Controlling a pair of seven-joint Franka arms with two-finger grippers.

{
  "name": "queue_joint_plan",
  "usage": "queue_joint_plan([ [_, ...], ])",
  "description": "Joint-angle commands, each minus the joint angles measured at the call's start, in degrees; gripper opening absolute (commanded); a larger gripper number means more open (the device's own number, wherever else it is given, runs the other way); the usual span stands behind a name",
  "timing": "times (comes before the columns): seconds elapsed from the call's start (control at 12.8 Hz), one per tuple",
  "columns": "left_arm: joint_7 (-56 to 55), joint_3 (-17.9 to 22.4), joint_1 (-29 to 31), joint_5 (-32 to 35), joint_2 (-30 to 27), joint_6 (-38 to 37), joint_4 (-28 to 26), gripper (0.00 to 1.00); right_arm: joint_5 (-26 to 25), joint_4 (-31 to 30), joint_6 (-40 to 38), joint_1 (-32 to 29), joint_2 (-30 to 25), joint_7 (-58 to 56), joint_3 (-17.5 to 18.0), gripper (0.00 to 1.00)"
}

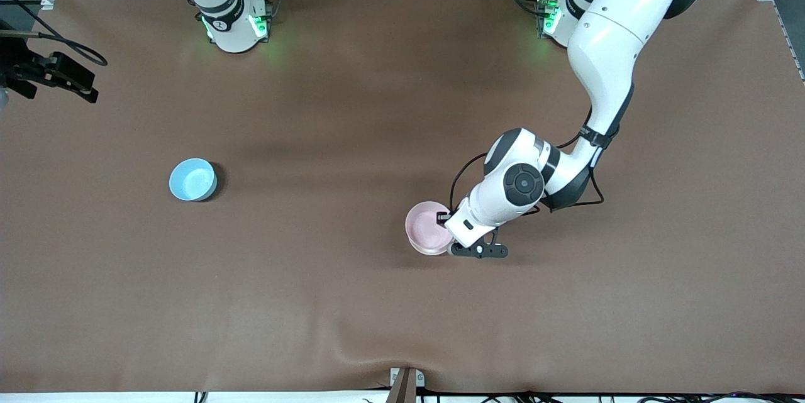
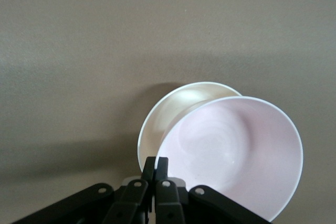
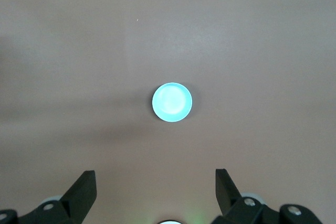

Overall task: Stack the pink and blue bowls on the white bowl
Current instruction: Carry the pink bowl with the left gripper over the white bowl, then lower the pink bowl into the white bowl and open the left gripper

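The pale pink bowl [image 1: 427, 226] sits over the white bowl [image 1: 431, 253], whose rim shows just under it. In the left wrist view the pink bowl [image 2: 236, 153] is offset from the white bowl [image 2: 176, 109] and covers most of it. I cannot tell whether it rests in the white bowl. My left gripper [image 1: 445, 217] [image 2: 156, 165] is shut on the pink bowl's rim. The light blue bowl [image 1: 193, 179] stands alone toward the right arm's end of the table. My right gripper [image 3: 156, 184] is open and empty high above the blue bowl [image 3: 172, 102], and shows at the left edge of the front view.
The brown table mat [image 1: 352, 107] is bare around the bowls. My black right gripper with cables [image 1: 53, 73] juts in at the edge by the right arm's end. The arm bases [image 1: 233, 22] stand along the edge farthest from the front camera.
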Motion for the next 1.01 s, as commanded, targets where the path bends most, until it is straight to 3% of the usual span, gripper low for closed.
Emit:
queue_joint_plan([
  [0.0, -0.6, 0.6, -1.1, -0.1, 1.9, 0.1, 2.1, 0.29, -0.4, 0.7, -0.1, -0.7, 0.4, 0.7, 0.5, 1.0],
  [0.08, -0.5, 0.7, -1.1, 0.2, 1.9, 0.4, 2.0, 0.99, -0.4, 0.7, -0.1, -0.6, 0.4, 0.7, 0.5, 1.0],
  [0.47, -6.2, 1.0, -0.9, 0.6, -0.9, -2.1, -0.7, 1.0, -0.4, 0.7, -0.1, -0.6, 0.4, 0.7, 0.5, 1.0],
  [0.7, -9.3, 1.0, 0.5, 0.6, -10.0, -17.1, -1.3, 1.0, -0.5, 0.7, -0.4, -0.4, 1.2, 0.7, 0.5, 1.0],
  [0.94, -8.7, 1.0, 7.3, 0.7, -19.6, -28.2, -1.1, 1.0, -0.8, 0.7, -0.3, 0.1, 4.0, 0.7, 0.7, 1.0],
])
